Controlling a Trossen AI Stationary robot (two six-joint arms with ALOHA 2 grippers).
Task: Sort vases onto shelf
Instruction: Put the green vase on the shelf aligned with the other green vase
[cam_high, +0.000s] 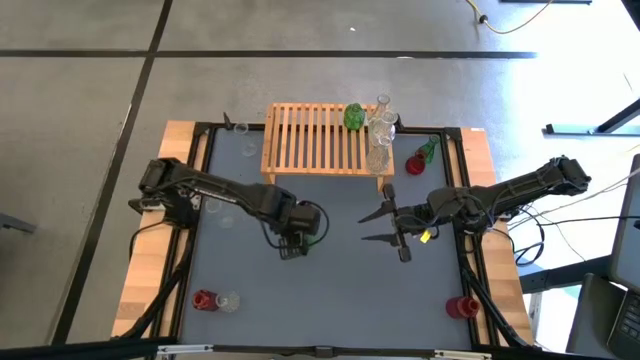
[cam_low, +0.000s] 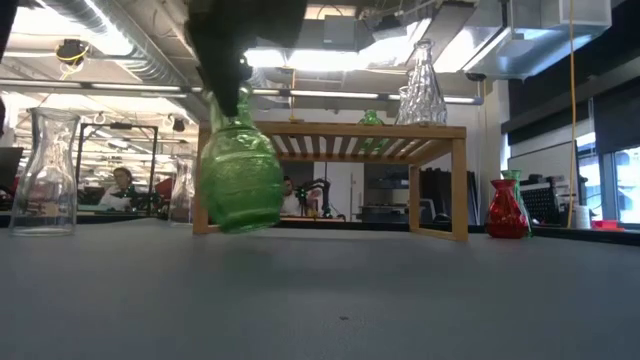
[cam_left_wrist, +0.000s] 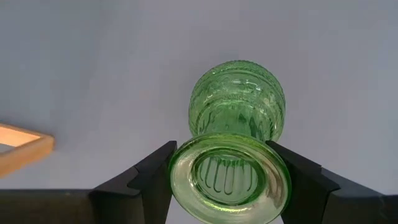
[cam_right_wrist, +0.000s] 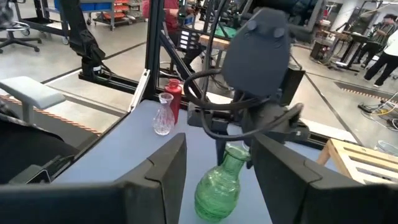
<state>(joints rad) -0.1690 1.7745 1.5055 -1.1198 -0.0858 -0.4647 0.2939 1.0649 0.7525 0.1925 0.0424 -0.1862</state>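
Note:
A green glass vase (cam_low: 238, 175) hangs under my left gripper (cam_high: 293, 244), which is shut on it over the grey mat in front of the shelf (cam_high: 320, 140). The same vase (cam_right_wrist: 217, 186) shows in the right wrist view. On the shelf's right end stand a green vase (cam_high: 353, 117) and two clear ones (cam_high: 381, 118). My right gripper (cam_high: 376, 225) stands open to the right of the held vase, its fingers level and pointing at it, with nothing between them. My left gripper pinches the green vase at its mouth end, one finger (cam_left_wrist: 152, 177) on each side just under the flared rim (cam_left_wrist: 179, 163). The fingers come from above, pointing down. The vase hangs below them, slightly tilted, with its base (cam_low: 240, 228) clear of the mat.
A red vase (cam_high: 415, 164) and a green one (cam_high: 429, 150) stand right of the shelf. A red (cam_high: 203, 299) and a clear vase (cam_high: 230, 300) stand near left, a red one (cam_high: 462, 306) near right. Clear vases (cam_high: 246, 148) stand left of the shelf.

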